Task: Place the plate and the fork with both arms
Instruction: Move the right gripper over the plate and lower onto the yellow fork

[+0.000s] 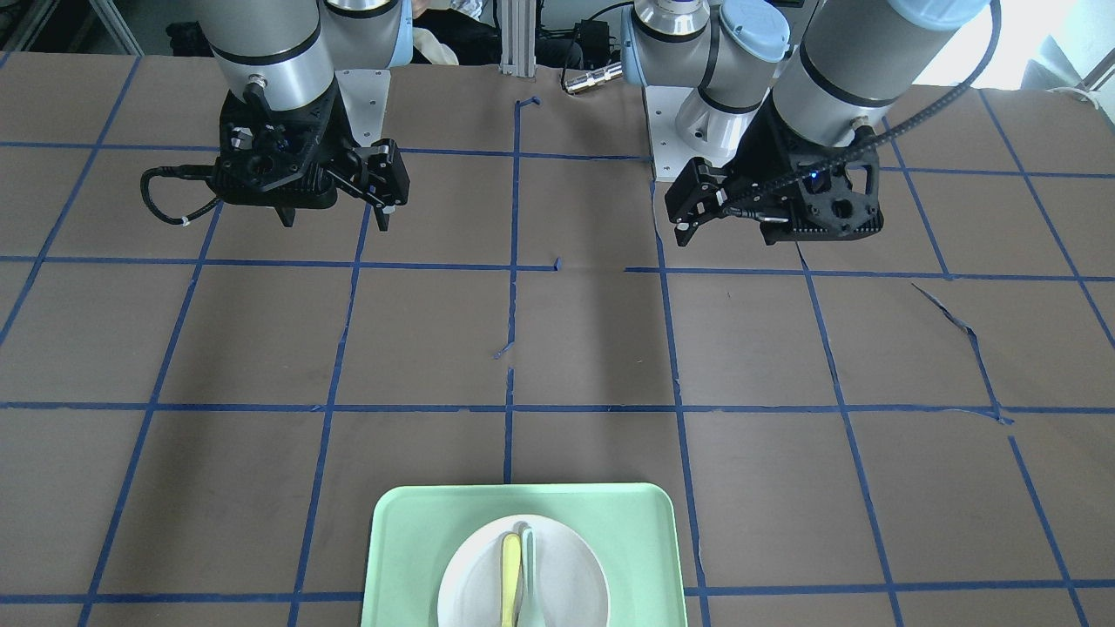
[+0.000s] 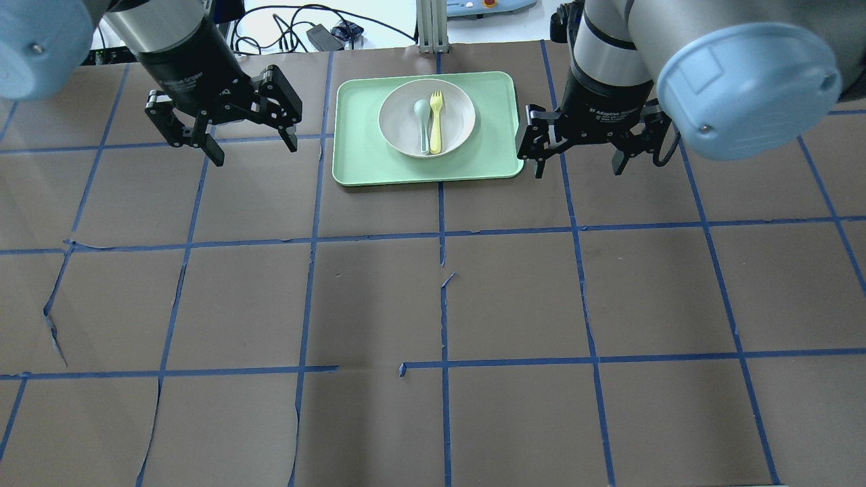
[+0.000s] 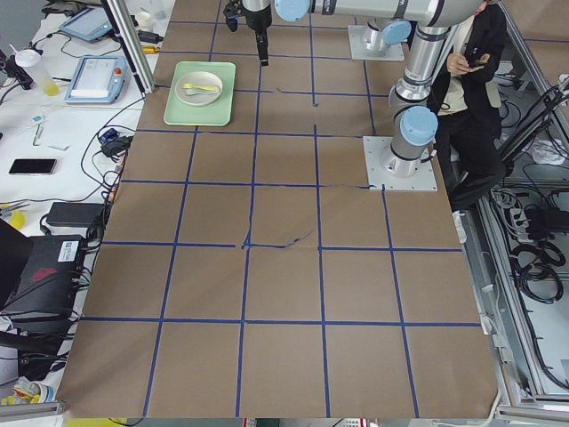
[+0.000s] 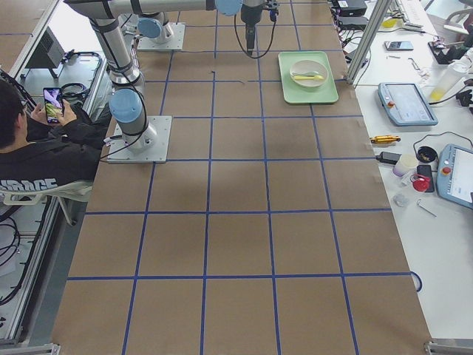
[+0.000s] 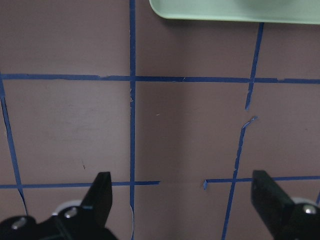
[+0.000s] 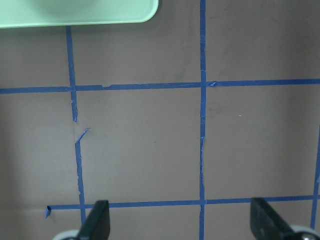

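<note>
The off-white plate [image 2: 400, 115] lies on the mint-green tray [image 2: 358, 138] at the table's far middle. The pale-yellow fork [image 2: 437, 123] lies in the plate, beside a grey-green spoon [image 2: 423, 126]. Plate [image 1: 571, 579] and fork [image 1: 510, 576] also show in the front view. My left gripper [image 2: 252, 150] hovers open and empty left of the tray. My right gripper [image 2: 577, 169] hovers open and empty right of the tray. In the front view the left gripper [image 1: 727, 235] is on the right and the right gripper [image 1: 335, 222] on the left.
The table is brown paper with a blue tape grid. The wrist views show the tray's edge [image 5: 235, 10] [image 6: 75, 14] above bare paper between the open fingers. A seated person and benches with devices lie beyond the table edges in the side views.
</note>
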Tool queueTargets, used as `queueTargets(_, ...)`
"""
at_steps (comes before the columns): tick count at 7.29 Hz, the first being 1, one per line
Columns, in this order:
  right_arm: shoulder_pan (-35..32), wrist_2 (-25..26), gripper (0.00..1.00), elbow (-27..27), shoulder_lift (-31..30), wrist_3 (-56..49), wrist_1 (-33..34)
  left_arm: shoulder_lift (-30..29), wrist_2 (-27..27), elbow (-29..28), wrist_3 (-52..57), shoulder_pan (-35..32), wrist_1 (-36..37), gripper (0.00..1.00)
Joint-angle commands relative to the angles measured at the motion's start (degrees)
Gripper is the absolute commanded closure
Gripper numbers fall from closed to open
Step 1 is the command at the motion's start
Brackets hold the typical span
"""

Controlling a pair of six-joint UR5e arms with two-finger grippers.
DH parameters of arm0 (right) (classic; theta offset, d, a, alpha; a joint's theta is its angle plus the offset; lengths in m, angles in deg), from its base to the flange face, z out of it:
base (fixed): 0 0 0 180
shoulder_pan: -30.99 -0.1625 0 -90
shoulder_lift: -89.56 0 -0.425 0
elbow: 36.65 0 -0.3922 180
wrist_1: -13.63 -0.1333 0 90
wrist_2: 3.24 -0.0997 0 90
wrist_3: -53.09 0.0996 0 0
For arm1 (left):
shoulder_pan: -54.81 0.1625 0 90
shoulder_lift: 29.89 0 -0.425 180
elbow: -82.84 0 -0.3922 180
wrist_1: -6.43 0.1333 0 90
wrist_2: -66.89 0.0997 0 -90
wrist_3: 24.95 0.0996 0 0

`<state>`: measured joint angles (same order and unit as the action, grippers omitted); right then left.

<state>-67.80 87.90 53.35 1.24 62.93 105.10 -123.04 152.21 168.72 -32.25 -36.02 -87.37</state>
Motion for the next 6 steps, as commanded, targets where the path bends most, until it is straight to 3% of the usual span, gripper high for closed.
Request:
queueTargets(1,0.0,0.0,0.0,0.09,0.0,0.09,0.8,3.5,2.21,5.87,-0.69,-0.14,6.25,0.0)
queueTargets(4,0.09,-0.79,0.0,-1.66,3.84,0.27,5.02,3.42,2.56,5.79,-0.61,-0.14,5.82,0.0)
queueTargets(6,-0.88,-1.14,0.0,-8.49,14.35,1.31,9.92,3.42,2.48,5.79,-0.43,-0.14,5.64,0.0)
